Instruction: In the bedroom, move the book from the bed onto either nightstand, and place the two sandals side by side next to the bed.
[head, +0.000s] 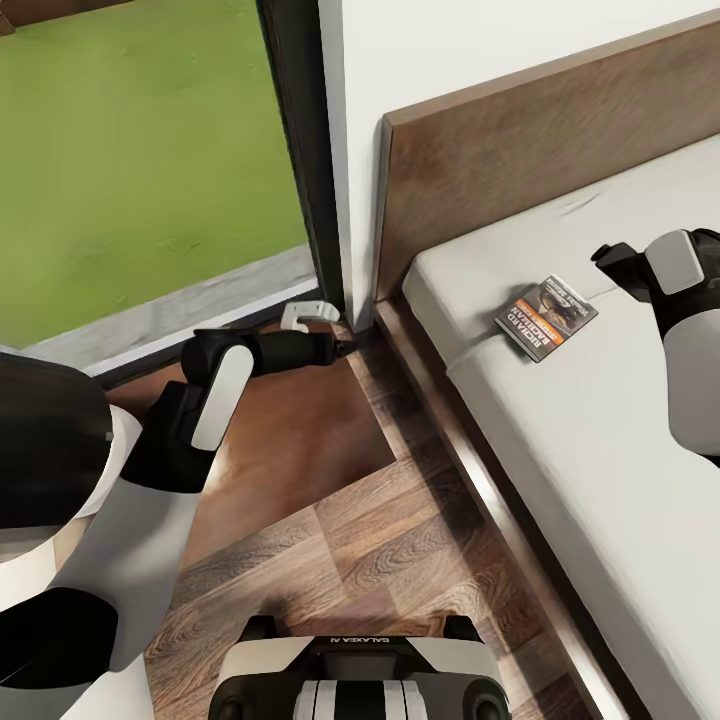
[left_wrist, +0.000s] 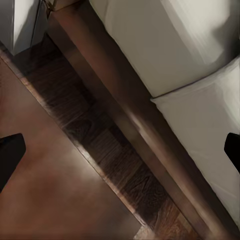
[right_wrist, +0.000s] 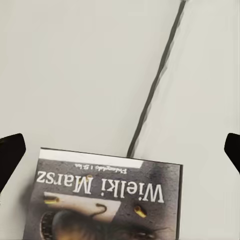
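— Hovering over the bed (head: 600, 420), the right gripper (head: 612, 258) hangs just beside the book (head: 546, 316). Where does the paperback lie?

— Flat on the off-white mattress, near the headboard (head: 520, 150) and the bed's near edge, cover up. In the right wrist view the book (right_wrist: 107, 197) sits between the two dark fingertips (right_wrist: 10, 155), which stand wide apart and hold nothing.

— How should it handle?

— Likely light, thin and a little bendy, with a smooth cover that could slide on the sheet. A pinch across one edge, pressing slightly into the soft mattress, looks best.

— And the left gripper (head: 335, 345)?

— Low over the wood floor (head: 400, 540) beside the bed frame, spread wide, empty.
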